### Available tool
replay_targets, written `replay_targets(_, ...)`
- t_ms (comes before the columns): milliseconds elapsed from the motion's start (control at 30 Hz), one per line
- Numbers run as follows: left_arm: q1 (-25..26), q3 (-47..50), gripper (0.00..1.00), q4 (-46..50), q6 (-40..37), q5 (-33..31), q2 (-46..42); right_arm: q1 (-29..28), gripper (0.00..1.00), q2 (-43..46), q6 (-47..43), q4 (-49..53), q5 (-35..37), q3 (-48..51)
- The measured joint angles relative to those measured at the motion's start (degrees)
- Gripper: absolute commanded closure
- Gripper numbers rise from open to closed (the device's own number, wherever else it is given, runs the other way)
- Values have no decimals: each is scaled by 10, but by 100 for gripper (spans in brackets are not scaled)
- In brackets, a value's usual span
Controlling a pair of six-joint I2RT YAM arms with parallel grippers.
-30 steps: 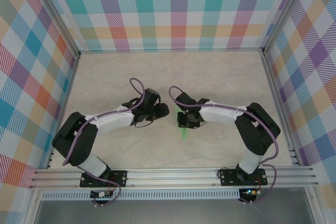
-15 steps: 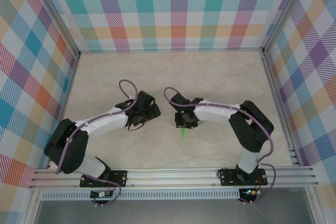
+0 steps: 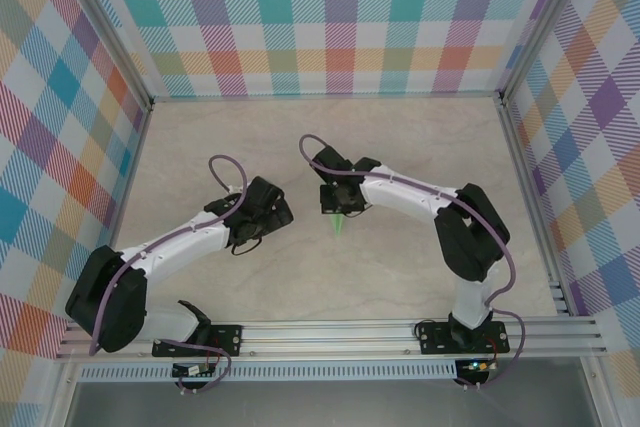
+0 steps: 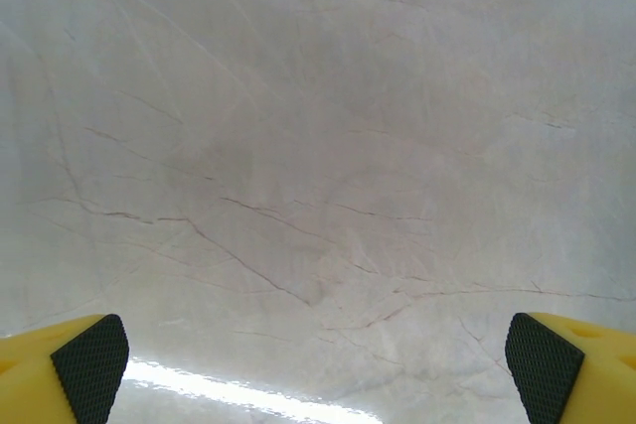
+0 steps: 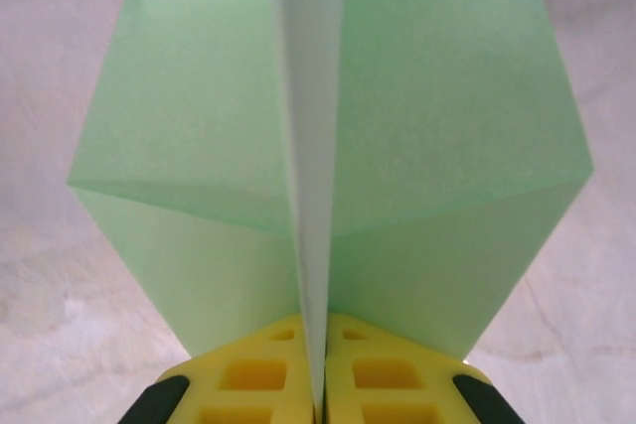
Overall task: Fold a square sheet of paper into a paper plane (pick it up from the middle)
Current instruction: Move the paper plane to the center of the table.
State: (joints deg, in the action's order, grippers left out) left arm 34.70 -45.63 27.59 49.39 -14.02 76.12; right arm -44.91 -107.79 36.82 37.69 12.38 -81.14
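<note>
Pinching paper plane (image 5: 427,126), R hand (image 5: 316,369), end cropped

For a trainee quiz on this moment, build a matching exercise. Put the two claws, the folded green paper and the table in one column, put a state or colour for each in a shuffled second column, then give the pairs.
Column one
1. left claw
2. right claw
3. paper plane
4. table

Column two
A. pale and marbled
B. open, nothing between its pads
C. mint green, with a crease down the middle
D. shut on folded paper

Pairs: 1-B, 2-D, 3-C, 4-A
</note>
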Motion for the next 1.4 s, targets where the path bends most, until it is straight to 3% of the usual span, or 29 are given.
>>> replay_targets(233, -9, 1, 0, 23, -19, -56, -14, 44, 90, -111, -55, 9, -9, -125)
replay_targets(467, -14, 23, 0, 21, -27, -65, -21, 54, 89, -184, -62, 46, -11, -196)
replay_targets(1400, -15, 25, 0, 8, -40, -49, 21, 55, 74, -235, -45, 114, -26, -251)
